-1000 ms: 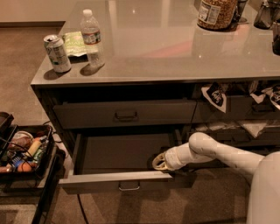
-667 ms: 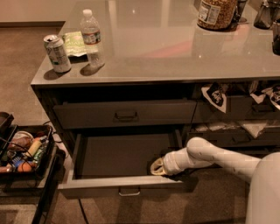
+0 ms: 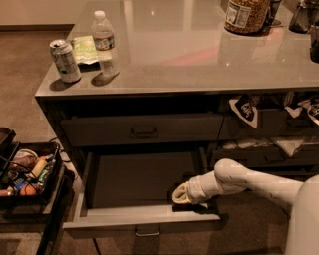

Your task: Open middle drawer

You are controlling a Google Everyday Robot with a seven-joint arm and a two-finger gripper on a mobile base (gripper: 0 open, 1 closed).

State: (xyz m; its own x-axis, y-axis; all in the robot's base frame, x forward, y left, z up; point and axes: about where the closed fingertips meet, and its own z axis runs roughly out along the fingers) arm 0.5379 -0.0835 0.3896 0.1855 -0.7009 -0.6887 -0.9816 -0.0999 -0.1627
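Observation:
The middle drawer (image 3: 142, 219) is pulled well out of the dark grey cabinet. Its deep grey box looks empty, and its small metal handle (image 3: 147, 230) shows at the centre of the front edge. My gripper (image 3: 181, 195) is inside the drawer at its front right corner, close behind the front panel. My white arm (image 3: 249, 180) reaches in from the right. Above the open drawer, a closed drawer (image 3: 142, 130) with the same handle sits under the countertop.
On the countertop (image 3: 199, 55) stand a soda can (image 3: 65, 61), a water bottle (image 3: 105, 44), a green packet (image 3: 83, 49) and a jar (image 3: 246, 15). A black cart (image 3: 25, 174) with several small items stands at the left. Snack bags (image 3: 245, 109) hang from open drawers at the right.
The middle drawer has slid further out toward the camera. My gripper has moved with it, forward and slightly down.

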